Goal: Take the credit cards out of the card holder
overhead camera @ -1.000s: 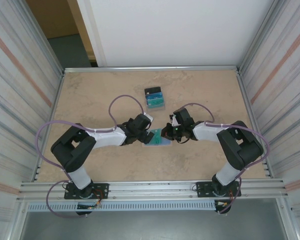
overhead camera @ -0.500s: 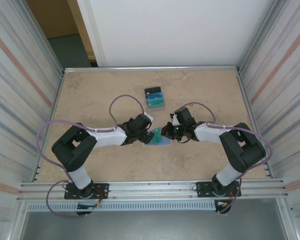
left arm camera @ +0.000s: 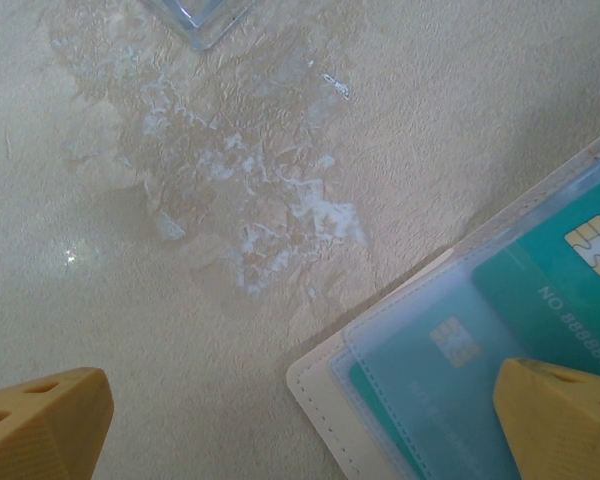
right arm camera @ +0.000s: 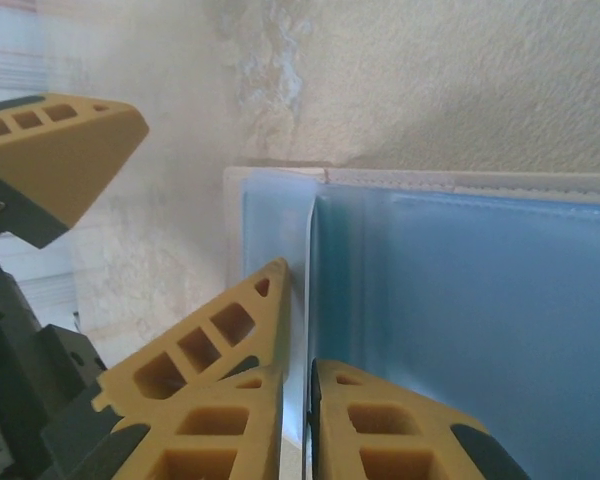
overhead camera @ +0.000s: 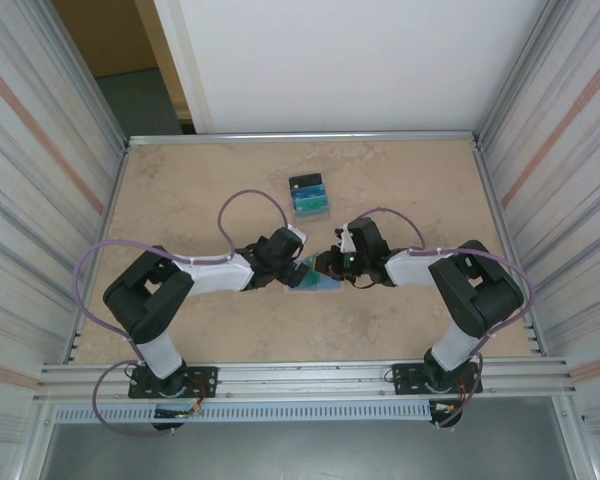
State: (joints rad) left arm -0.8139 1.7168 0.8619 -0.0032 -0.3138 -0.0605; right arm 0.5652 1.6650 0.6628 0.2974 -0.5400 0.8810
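Observation:
The card holder (overhead camera: 318, 281) lies open on the table between my two grippers. In the left wrist view its cream stitched rim (left arm camera: 325, 395) frames clear sleeves over teal credit cards (left arm camera: 540, 290). My left gripper (overhead camera: 292, 265) (left arm camera: 302, 395) is wide open, with one fingertip (left arm camera: 560, 420) over the sleeves and the other off the holder. My right gripper (overhead camera: 327, 268) (right arm camera: 298, 370) is at the holder's pale blue inside (right arm camera: 265, 215). Its jaws stand a thin slit apart, with the edge of a blue leaf (right arm camera: 460, 320) in the slit. Whether that leaf is a card or a sleeve is unclear.
A pile of black, blue and teal pieces (overhead camera: 309, 196) sits farther back on the table. A clear plastic corner (left arm camera: 200, 20) lies beyond a whitish smear (left arm camera: 250, 200). Striped walls (overhead camera: 40, 200) close in both sides.
My right gripper has edged left at the holder and its jaws have parted slightly. The left arm and the holder have stayed put.

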